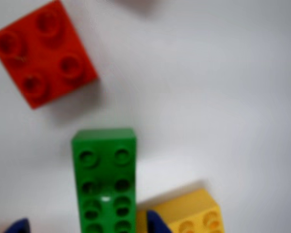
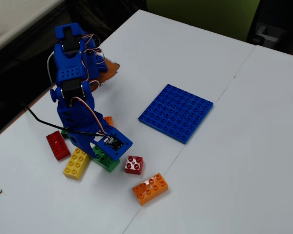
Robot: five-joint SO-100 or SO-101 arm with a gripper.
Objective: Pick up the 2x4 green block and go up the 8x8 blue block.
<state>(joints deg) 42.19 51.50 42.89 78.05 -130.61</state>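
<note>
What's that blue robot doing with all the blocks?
The blue arm is bent down over the 2x4 green block, with its gripper fingertips on either side of it. The block lies on the table, between a yellow brick and a small red brick. The 8x8 blue block sits empty nearby.

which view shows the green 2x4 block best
The wrist view: the 2x4 green block fills the lower centre, studs plain, between the claw tips. In the fixed view the arm hides most of it.
</note>
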